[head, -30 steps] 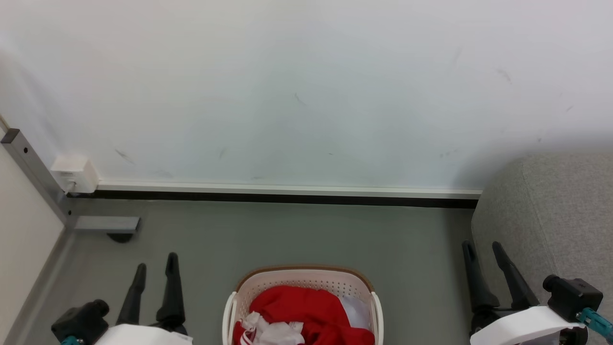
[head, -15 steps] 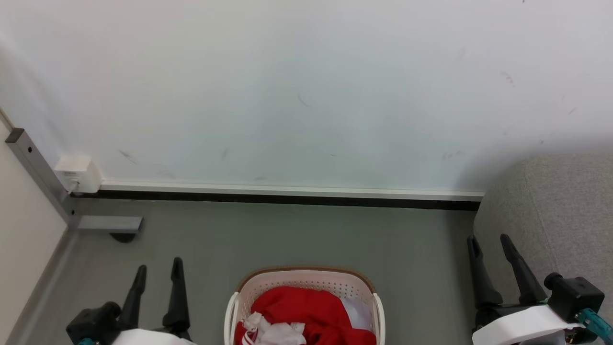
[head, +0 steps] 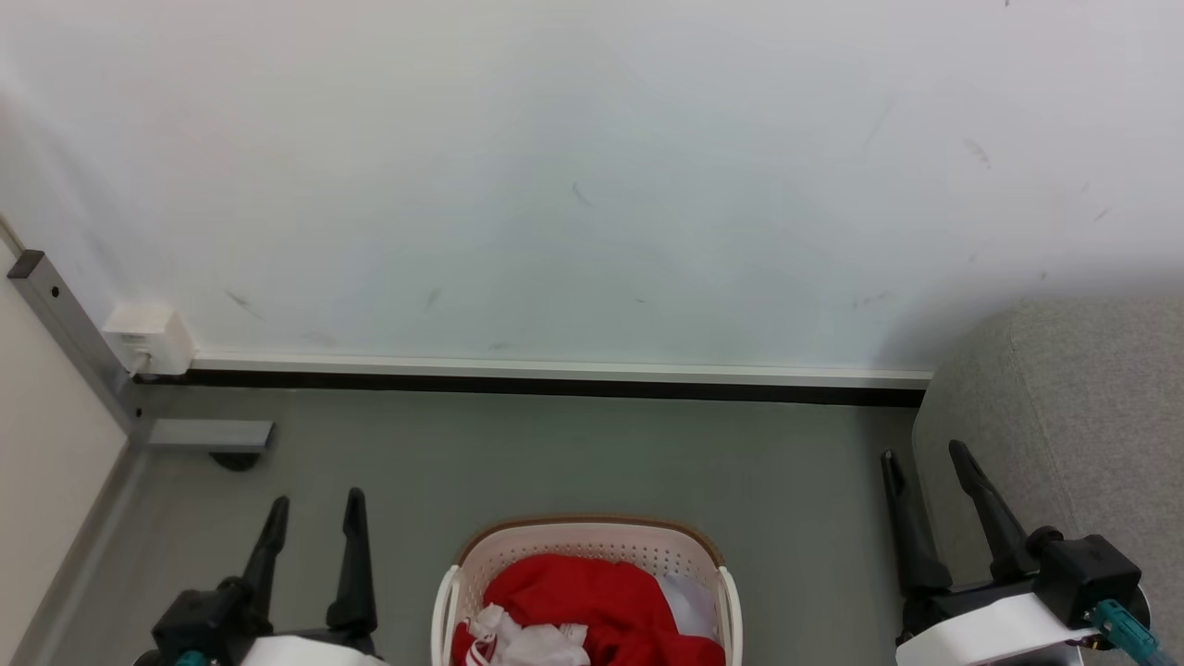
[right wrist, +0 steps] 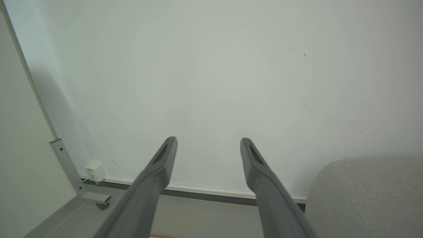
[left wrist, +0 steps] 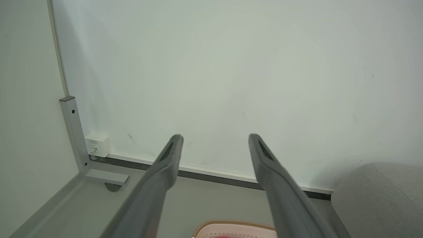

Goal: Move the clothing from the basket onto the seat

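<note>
While the clothing (head: 578, 592) lies in the basket (head: 573, 540), left gripper (head: 317, 497) fingers spread wide, empty; right gripper (head: 922, 450) likewise

— What sort of place?
— A bare home-like room: grey sofa (head: 1091, 416) at four o'clock, laundry basket (head: 592, 544) at six.
— And at nine?
— A metal frame post (head: 74, 342) against a plain white wall (head: 592, 185).

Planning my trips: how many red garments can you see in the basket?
1: the red clothing lies heaped in the basket, which the head view's bottom edge cuts off; more may be hidden underneath.
</note>
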Tool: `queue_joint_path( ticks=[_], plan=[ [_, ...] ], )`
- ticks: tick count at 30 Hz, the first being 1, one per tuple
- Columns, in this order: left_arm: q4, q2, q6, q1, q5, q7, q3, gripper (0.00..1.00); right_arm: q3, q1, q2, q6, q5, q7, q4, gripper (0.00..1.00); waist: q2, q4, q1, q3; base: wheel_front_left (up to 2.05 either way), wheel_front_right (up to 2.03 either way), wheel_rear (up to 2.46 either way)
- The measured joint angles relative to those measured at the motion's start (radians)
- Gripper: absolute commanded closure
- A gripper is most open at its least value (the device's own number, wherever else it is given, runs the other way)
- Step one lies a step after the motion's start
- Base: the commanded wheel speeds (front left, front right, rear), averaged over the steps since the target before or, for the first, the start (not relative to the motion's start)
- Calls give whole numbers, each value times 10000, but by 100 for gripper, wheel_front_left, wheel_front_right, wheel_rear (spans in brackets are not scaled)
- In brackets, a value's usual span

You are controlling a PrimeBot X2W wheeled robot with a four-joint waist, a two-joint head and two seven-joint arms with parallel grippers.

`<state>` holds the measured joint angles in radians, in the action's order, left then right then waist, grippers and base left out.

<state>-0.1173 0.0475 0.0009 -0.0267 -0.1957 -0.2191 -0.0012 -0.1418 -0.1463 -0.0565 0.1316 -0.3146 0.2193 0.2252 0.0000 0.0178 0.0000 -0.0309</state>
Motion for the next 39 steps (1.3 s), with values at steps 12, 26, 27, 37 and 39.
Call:
queue_joint_path(
  ticks=[12, 26, 27, 37, 39],
  plan=[
    [69, 2, 50, 32, 848, -219, -35, 0, -176, -2, 15, 0, 807, 213, 46, 0, 0, 4, 0, -5, 0, 0, 0],
    [178, 4, 104, 90, 1687, -451, -58, 0, -560, -126, -48, 0, 1509, 451, 56, 0, 0, -15, -1, -66, 0, 0, 0],
    [178, 4, 104, 99, 1687, -451, -59, 0, -560, -127, -59, 0, 1507, 451, 56, 0, 0, -21, 0, -71, 0, 0, 0],
    [192, 2, 136, 114, 1685, -451, -44, 0, -504, -127, -65, 0, 1383, 451, 54, 0, 0, -87, -1, -21, 0, 0, 0],
    [192, 2, 134, 111, 1684, -451, -40, 0, -497, -127, -65, 0, 1367, 451, 50, 0, 0, -94, 0, 23, 0, 0, 0]
  ],
)
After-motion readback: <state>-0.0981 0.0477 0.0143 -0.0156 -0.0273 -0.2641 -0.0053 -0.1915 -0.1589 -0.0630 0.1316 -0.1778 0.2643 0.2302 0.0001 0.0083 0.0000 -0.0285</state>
